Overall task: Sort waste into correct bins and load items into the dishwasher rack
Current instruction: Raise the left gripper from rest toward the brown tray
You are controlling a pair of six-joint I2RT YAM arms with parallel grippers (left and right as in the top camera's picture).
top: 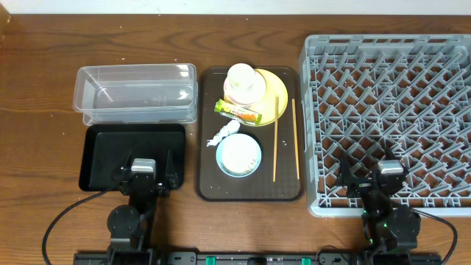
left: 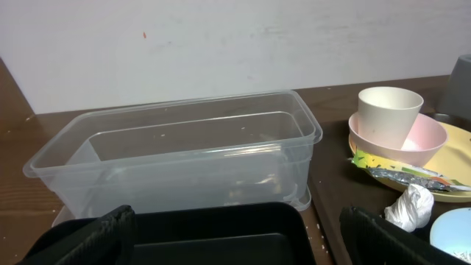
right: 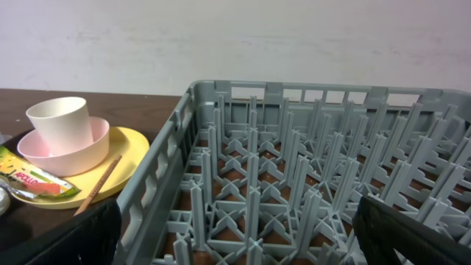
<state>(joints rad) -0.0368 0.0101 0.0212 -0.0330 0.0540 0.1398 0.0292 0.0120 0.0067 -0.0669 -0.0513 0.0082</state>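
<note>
Wrapper (top: 238, 111), tissue (top: 224, 133) and dishes (top: 278, 103) are all seen on the serving tray (top: 210, 188); nothing is sorted. Clear tub (top: 136, 70) and black tray (top: 99, 158) left of it, and rack (top: 390, 88) right of it, are unfilled. Left gripper (top: 149, 165) and right gripper (top: 384, 165) are spread wide, empty.

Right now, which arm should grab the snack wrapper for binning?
Left, probably: left gripper is open over the black tray, next to the clear tub, with the snack wrapper close on its right. Right gripper sits over the rack, farther off.

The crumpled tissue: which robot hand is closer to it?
Left. The left gripper is over the black tray, left of the tissue; the right gripper is over the grey rack, farther away.
</note>
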